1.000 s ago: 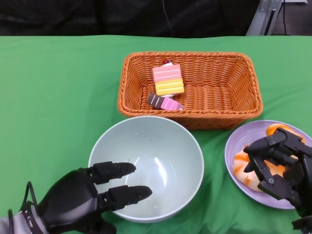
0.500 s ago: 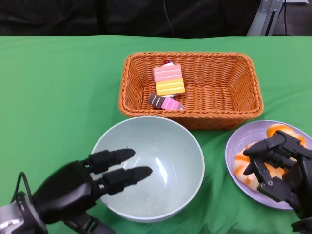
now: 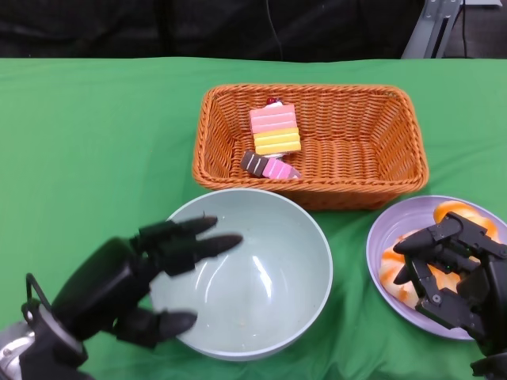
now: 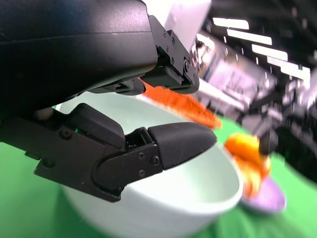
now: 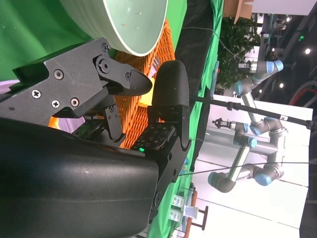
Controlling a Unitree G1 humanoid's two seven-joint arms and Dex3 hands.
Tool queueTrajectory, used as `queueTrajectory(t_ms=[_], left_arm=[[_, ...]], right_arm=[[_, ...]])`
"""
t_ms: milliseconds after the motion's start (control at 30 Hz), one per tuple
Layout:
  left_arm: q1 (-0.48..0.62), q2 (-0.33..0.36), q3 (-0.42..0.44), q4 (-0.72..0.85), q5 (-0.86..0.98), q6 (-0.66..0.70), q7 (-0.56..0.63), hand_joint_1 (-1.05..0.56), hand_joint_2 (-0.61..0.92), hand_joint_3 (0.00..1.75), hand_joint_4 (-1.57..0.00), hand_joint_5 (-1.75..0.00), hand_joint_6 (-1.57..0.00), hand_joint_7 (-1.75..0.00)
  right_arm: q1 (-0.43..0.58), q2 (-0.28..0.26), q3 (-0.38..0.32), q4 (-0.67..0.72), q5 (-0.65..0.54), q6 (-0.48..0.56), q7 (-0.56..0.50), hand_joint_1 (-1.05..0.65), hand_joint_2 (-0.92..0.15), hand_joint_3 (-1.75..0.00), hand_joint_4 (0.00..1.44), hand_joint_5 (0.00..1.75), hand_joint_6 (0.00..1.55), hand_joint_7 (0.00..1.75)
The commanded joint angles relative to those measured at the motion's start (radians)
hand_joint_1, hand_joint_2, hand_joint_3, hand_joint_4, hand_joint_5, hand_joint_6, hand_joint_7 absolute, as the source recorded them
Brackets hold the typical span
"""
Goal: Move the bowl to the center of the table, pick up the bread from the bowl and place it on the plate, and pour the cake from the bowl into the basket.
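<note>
Since half a second ago, left hand (image 3: 127,277) had lifted and rotated at the bowl's near-left rim; bowl (image 3: 261,277) unmoved, held by nothing, one only, sat in front of the basket. Left hand was open, fingers spread over the rim. One basket (image 3: 348,174) held three cake pieces (image 3: 274,141). One plate (image 3: 376,257) at right carried the bread (image 3: 392,265); right hand (image 3: 455,269) hovered over it, open.

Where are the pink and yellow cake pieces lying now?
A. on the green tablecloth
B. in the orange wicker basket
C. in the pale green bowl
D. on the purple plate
B: the pink and yellow cake pieces lie inside the orange wicker basket, while the pale green bowl holds nothing.
</note>
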Motion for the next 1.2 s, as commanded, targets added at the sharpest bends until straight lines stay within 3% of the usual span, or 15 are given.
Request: queueTrajectory(t_ms=[33,100,233,400,467,500,533,567,633,700,767,867,967,1200], left_arm=[[0.009,-0.051,0.06,0.027,-0.095,0.02,-0.045,-0.63,0.92,0.68,-0.53,-0.1,-0.58,-0.04],[0.008,-0.099,0.091,0.058,-0.191,0.009,-0.086,-0.52,0.92,0.52,-0.61,-0.11,-0.66,-0.05],[-0.004,-0.173,0.16,0.11,-0.28,-0.037,-0.126,-0.4,0.92,0.4,-0.73,-0.13,-0.74,-0.06],[-0.008,-0.252,0.226,0.139,-0.349,-0.078,-0.176,-0.3,0.92,0.29,-0.98,-0.26,-1.04,-0.19],[-0.008,-0.27,0.248,0.15,-0.344,-0.098,-0.186,-0.25,0.92,0.28,-0.9,-0.6,-1.04,-0.45],[-0.008,-0.278,0.259,0.156,-0.338,-0.108,-0.189,-0.19,0.92,0.28,-0.84,-0.85,-0.96,-0.77],[-0.005,-0.285,0.268,0.162,-0.334,-0.118,-0.192,-0.17,0.92,0.29,-0.81,-0.95,-0.92,-0.92],[-0.002,-0.291,0.276,0.167,-0.331,-0.126,-0.197,-0.11,0.89,0.37,-0.8,-1.06,-0.89,-1.04],[0.01,-0.299,0.271,0.164,-0.355,-0.129,-0.236,-0.03,0.68,0.81,-0.79,-1.22,-0.85,-1.2],[0.027,-0.301,0.247,0.15,-0.432,-0.115,-0.327,-0.01,0.56,1.07,-0.77,-1.42,-0.82,-1.38],[0.044,-0.305,0.231,0.125,-0.521,-0.083,-0.425,0.0,0.53,1.15,-0.76,-1.5,-0.8,-1.47],[0.12,-0.307,0.212,-0.018,-0.727,0.136,-0.634,0.0,0.58,1.15,-0.77,-1.61,-0.8,-1.53],[0.185,-0.317,0.229,-0.152,-0.892,0.365,-0.788,0.05,0.51,1.31,-0.77,-1.72,-0.79,-1.55],[0.231,-0.343,0.304,-0.236,-0.955,0.606,-0.917,-0.06,0.45,1.35,-0.81,-1.75,-0.74,-1.61]], right_arm=[[-0.013,-0.009,-0.01,0.024,0.003,-0.026,-0.01,-0.09,-0.64,-0.89,0.82,1.47,0.78,1.15],[-0.018,-0.012,-0.012,0.04,0.002,-0.035,-0.01,-0.09,-0.61,-0.94,0.82,1.49,0.77,1.17],[-0.023,-0.012,-0.011,0.058,0.016,-0.048,0.001,-0.08,-0.6,-0.94,0.8,1.48,0.76,1.16],[-0.031,-0.016,-0.015,0.087,0.029,-0.072,0.016,-0.07,-0.62,-0.92,0.79,1.48,0.76,1.14],[-0.029,-0.014,-0.017,0.087,0.029,-0.074,0.015,-0.08,-0.64,-0.88,0.78,1.49,0.76,1.15],[-0.026,-0.012,-0.018,0.085,0.028,-0.074,0.012,-0.08,-0.64,-0.87,0.79,1.49,0.76,1.15],[-0.025,-0.012,-0.017,0.085,0.03,-0.081,0.015,-0.08,-0.64,-0.86,0.79,1.49,0.76,1.15],[-0.023,-0.012,-0.017,0.085,0.032,-0.086,0.018,-0.07,-0.65,-0.87,0.79,1.49,0.76,1.15],[-0.014,-0.011,-0.015,0.07,0.039,-0.088,0.022,-0.06,-0.66,-0.88,0.79,1.49,0.76,1.16],[-0.002,-0.009,-0.012,0.053,0.048,-0.091,0.028,-0.08,-0.67,-0.85,0.79,1.48,0.76,1.17],[0.01,-0.01,-0.007,0.035,0.068,-0.085,0.045,-0.1,-0.7,-0.8,0.78,1.49,0.75,1.18],[0.048,-0.017,0.008,-0.016,0.132,-0.063,0.105,-0.09,-0.76,-0.73,0.76,1.52,0.73,1.19],[0.085,-0.018,0.012,-0.062,0.163,-0.048,0.137,-0.09,-0.81,-0.64,0.75,1.54,0.72,1.19],[0.139,-0.011,0.027,-0.124,0.191,-0.015,0.177,-0.05,-0.82,-0.68,0.74,1.57,0.7,1.25]])
